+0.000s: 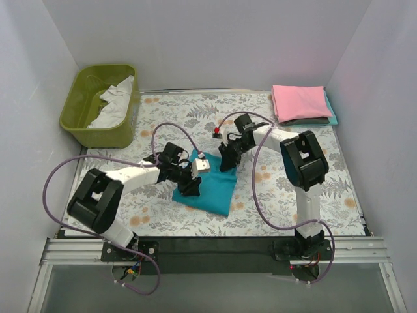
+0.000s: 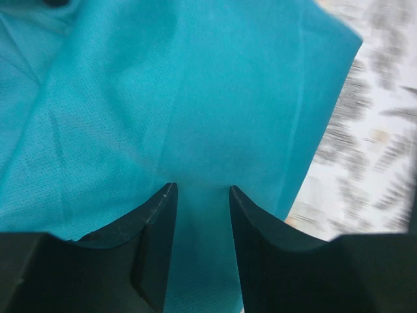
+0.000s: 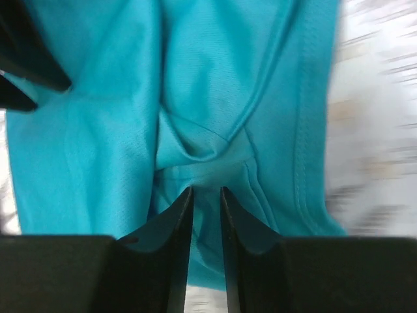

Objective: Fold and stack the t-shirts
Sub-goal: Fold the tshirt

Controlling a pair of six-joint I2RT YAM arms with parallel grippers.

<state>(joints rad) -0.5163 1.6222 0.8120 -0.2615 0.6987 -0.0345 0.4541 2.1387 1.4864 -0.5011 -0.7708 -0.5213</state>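
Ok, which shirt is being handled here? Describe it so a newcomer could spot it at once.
Start at the floral table cloth; look to its middle. There the teal t-shirt lies partly folded under the left gripper and right gripper. Unlike the pink t-shirt stacked in the far right corner, it is teal and lies alone.

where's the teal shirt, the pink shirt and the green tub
teal shirt (image 1: pixel 218 192), top external view, its bare near part
pink shirt (image 1: pixel 298 101), top external view, middle of its top face
green tub (image 1: pixel 98 135), top external view, its front wall
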